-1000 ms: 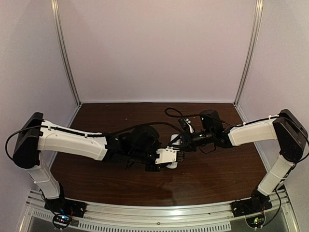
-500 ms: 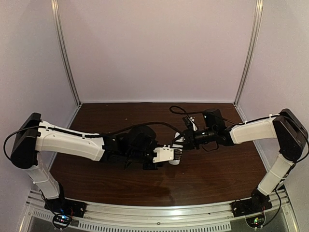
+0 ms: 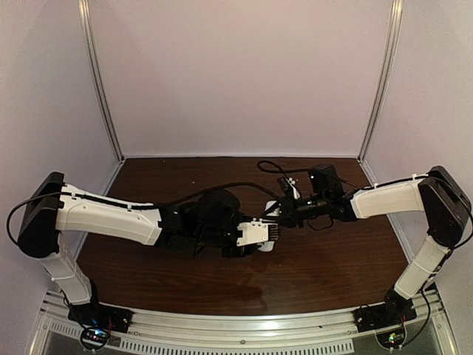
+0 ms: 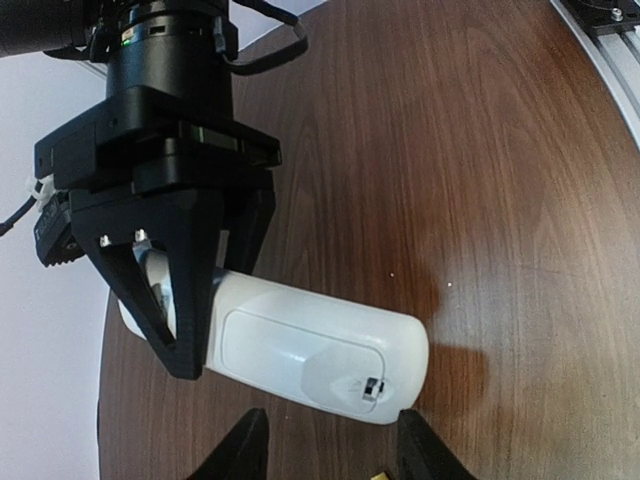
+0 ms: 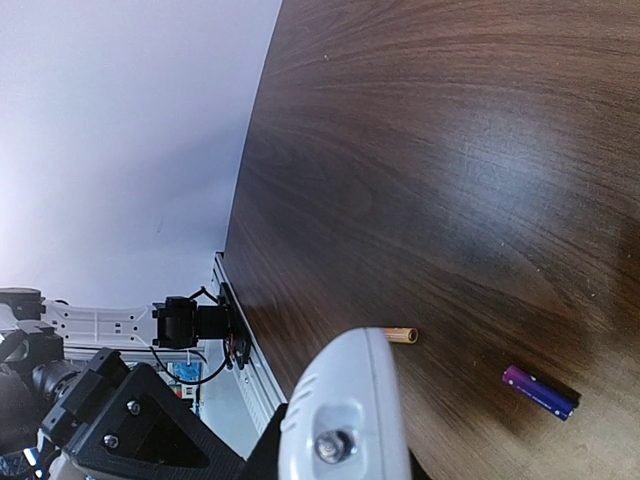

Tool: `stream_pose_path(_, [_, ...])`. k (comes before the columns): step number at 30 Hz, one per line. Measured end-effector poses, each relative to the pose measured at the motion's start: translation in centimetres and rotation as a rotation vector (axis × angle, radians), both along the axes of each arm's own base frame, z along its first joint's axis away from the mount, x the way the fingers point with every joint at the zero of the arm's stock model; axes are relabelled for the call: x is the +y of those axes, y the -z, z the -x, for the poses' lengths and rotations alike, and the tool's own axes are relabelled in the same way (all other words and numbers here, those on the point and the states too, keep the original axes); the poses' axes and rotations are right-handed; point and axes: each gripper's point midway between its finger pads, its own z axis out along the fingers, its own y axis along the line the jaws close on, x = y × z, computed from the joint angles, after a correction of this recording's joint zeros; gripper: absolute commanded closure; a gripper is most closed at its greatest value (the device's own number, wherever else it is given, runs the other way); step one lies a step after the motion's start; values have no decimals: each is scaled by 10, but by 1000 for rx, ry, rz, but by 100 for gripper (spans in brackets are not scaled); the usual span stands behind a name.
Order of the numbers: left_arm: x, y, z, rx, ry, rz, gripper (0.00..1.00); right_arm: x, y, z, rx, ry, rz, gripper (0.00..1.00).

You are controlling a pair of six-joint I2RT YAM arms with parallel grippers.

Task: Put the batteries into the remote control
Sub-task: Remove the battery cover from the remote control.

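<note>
The white remote control (image 4: 310, 345) hangs over the table with its back and a latched battery cover facing the left wrist camera. My right gripper (image 4: 168, 318) is shut on its left end. In the right wrist view that end (image 5: 345, 420) fills the space between the fingers. My left gripper (image 4: 330, 455) is open just below the remote's other end, its two black fingertips apart from it. The two grippers meet mid-table, left (image 3: 269, 235) and right (image 3: 279, 216). The orange battery (image 5: 402, 335) and the purple battery (image 5: 540, 392) lie on the table below the remote.
Brown wooden table (image 3: 318, 266) with white walls on three sides. An aluminium rail (image 3: 236, 325) runs along the near edge at the arm bases. A black cable (image 3: 270, 168) loops above the right wrist.
My left jaws have opened and let go of the remote. The right gripper keeps hold of it and has shifted a little with it.
</note>
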Motion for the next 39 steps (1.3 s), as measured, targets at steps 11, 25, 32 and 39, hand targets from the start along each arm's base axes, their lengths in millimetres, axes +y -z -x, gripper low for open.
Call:
stream_pose_path(11, [-5, 6, -2, 1, -1, -3, 55, 2, 0, 3, 1, -8, -1, 100])
stream_pose_path(25, [-9, 7, -11, -19, -29, -8, 60, 5, 1, 3, -2, -10, -2, 100])
stream_pose_path(32, [-6, 8, -14, -32, -52, -20, 61, 5, 6, -3, -5, 0, -6, 100])
stream_pose_path(39, [9, 1, -34, -54, -119, 13, 60, -3, 14, -20, 10, 45, 7, 100])
